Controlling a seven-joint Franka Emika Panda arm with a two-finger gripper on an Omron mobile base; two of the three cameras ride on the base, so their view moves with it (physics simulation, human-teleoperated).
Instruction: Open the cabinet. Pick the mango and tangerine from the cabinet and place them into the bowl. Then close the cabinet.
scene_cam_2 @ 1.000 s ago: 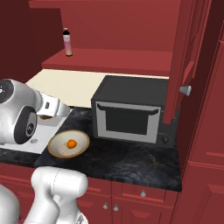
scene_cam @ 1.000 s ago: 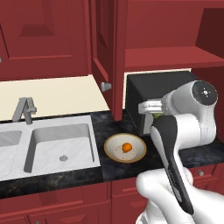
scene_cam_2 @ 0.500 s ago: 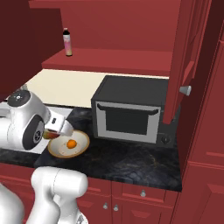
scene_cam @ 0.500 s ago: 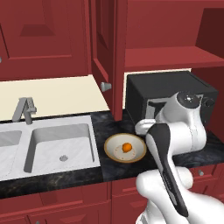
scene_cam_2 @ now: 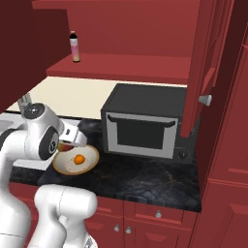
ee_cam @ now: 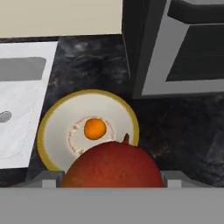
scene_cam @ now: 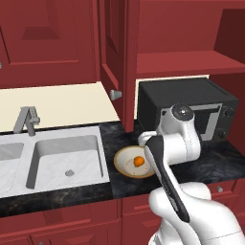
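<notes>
Lowering the arm toward the bowl (scene_cam: 131,163) in the left base view, it has dropped slightly since the earlier frame; the tangerine (scene_cam: 138,161) already lies inside. In the right base view the cabinet (scene_cam_2: 208,68) door stands open. In the hand view the pincer (ee_cam: 113,177) pinches the mango (ee_cam: 113,165) above the bowl's near rim: centre it, release low.

Even, flat rendered light throughout, faint soft shadows, no glare, edges crisp and undistorted
</notes>
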